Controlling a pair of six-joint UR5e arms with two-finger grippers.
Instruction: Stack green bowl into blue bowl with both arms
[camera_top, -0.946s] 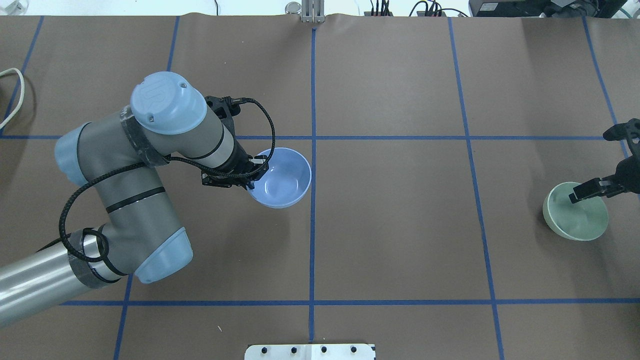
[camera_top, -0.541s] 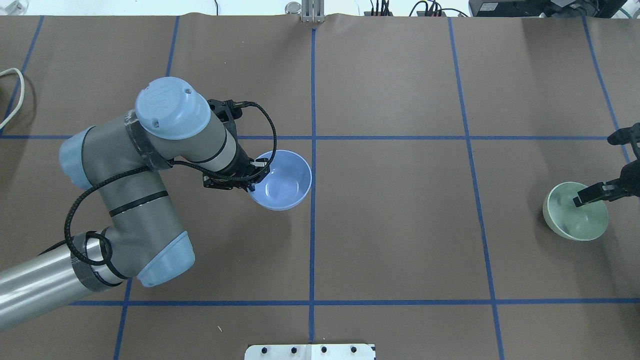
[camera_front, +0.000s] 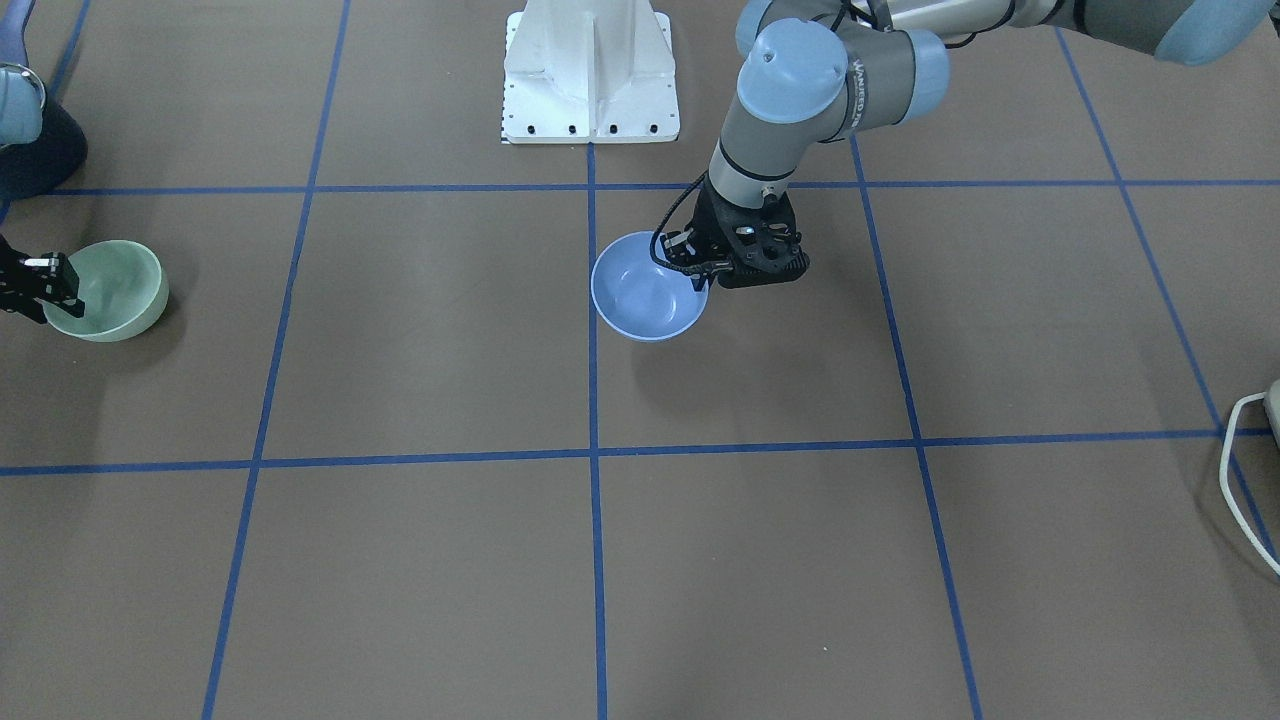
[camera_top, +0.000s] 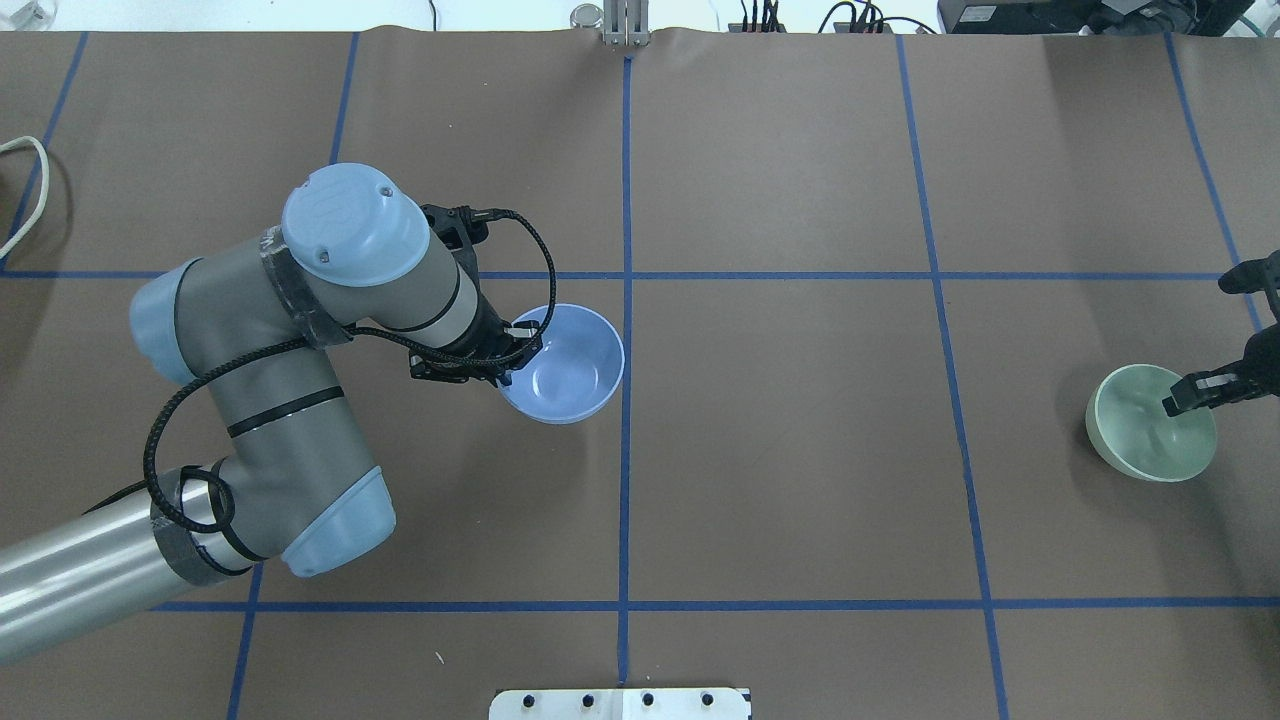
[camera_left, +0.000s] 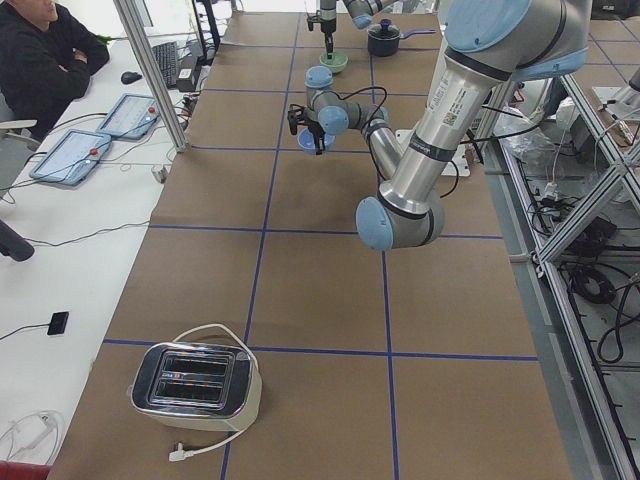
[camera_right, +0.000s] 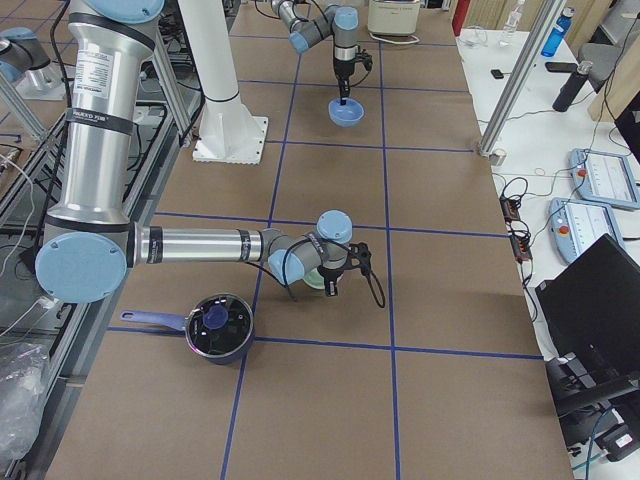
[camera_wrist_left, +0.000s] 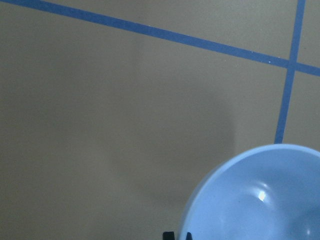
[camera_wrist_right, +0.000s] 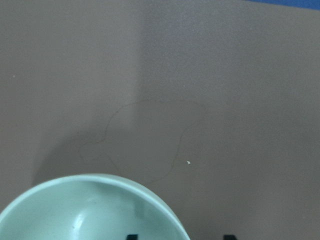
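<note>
1. The right gripper (camera_top: 1188, 395) is sliding outward from the middle of the small round pale-green glossy bowl (camera_top: 1140, 432) toward the bowl's rim on the robot's right. The bowl itself is not moving and is staying at the right end of the brown paper-covered table (camera_top: 800, 450).
2. The fingers of this gripper are half open and closing, one inside the rim and one outside. I judge that the grasp is being prepared but is not yet made.
3. The left gripper (camera_top: 518, 347) is staying clenched on the left rim of the small round periwinkle-blue glossy bowl (camera_top: 572, 368). This bowl is shifting only slightly, just beside the table's centre line.
4. The two bowls are lying well apart, so the stacking is still waiting.
5. The left arm is bending sharply at the elbow, with its wrist pointing down. The right arm is reaching low over the table.
</note>
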